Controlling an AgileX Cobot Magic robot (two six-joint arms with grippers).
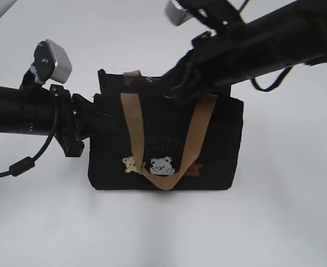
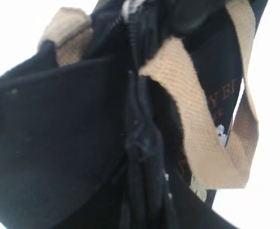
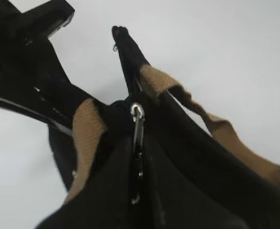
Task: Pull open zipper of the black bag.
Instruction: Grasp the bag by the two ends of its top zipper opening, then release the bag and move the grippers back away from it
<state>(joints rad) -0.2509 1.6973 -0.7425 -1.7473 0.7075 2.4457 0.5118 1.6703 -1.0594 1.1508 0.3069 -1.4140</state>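
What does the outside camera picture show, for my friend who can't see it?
A small black bag with tan handles and little bear patches stands on a white table. Two black robot arms reach in from each side to its top edge.

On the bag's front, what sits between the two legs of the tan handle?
In the exterior view, a pale bear patch on the black bag sits between the legs of the front tan handle, below faint lettering.
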